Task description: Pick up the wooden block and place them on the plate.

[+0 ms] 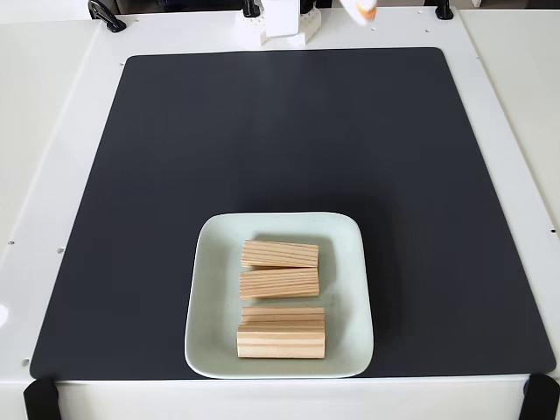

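All four wooden blocks (pixel 280 302) lie on the plate (pixel 208 315), so nothing is left to pick up, and I cannot tell how the pincer (pixel 363 10) stands

A white table (pixel 52 157) carries a large black mat (pixel 262 131) under even light.

One fixed view looks steeply down, facing the arm's base (pixel 282 24).

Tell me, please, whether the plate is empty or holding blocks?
Holding blocks: the plate carries four wooden blocks lying flat inside its rim, none out on the black mat.
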You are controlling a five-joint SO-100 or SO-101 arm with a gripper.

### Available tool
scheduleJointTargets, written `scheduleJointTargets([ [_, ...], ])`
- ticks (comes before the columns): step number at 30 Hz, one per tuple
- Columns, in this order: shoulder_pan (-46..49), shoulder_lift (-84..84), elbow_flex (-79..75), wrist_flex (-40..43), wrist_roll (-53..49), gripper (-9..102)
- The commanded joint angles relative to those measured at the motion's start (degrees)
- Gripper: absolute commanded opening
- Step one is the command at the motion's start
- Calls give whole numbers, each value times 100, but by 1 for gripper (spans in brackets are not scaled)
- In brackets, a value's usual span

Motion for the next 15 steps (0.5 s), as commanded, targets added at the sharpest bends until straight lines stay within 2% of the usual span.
scheduleJointTargets([
  [1,26,1204,483,-79,35,0],
  [3,26,1767,861,-97,35,0],
  [6,26,2549,1626,-650,35,0],
  [15,44,4632,4799,-4140,-26,0],
])
